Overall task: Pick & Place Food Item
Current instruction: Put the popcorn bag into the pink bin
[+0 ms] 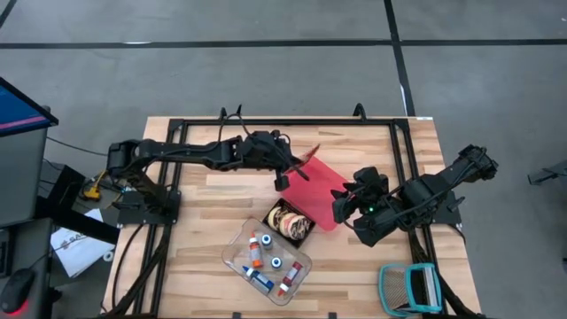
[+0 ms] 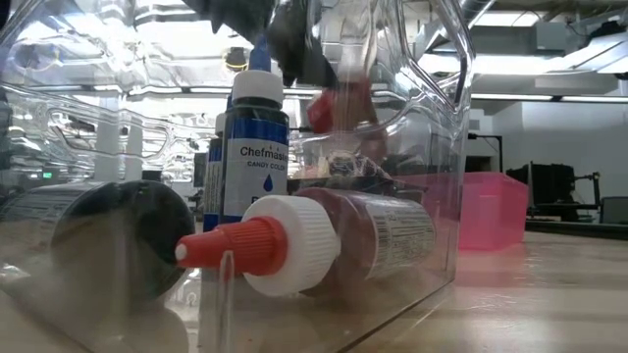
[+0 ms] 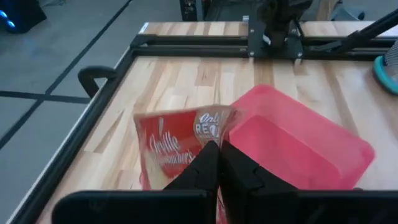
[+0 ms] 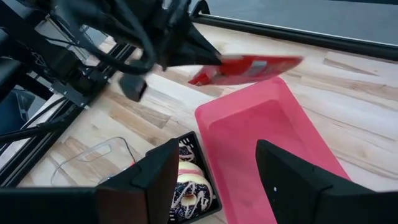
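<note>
A red snack packet (image 3: 177, 149) with white lettering hangs in the air over the far left end of the pink bin (image 1: 326, 197), with my left gripper (image 3: 219, 148) shut on it. The right wrist view shows the packet (image 4: 249, 67) lying nearly level above the bin's rim (image 4: 245, 99). My right gripper (image 4: 217, 180) is open and holds nothing; it stands over the bin's near right part (image 1: 347, 206). My left gripper pinches the packet between its two fingers at the edge nearest the wrist (image 3: 208, 138). The fingers come from the table's left, slanting a little downward. The packet sticks out ahead of the fingers (image 4: 205, 59), nearly flat, lifted clear of the bin and the table.
A black tray of pastries (image 1: 291, 221) sits just left of the bin's near end. A clear box with small bottles (image 1: 266, 261) lies nearer the front edge and fills the low view. A teal object (image 1: 409, 288) lies at the front right corner. A black frame (image 1: 292, 124) borders the table.
</note>
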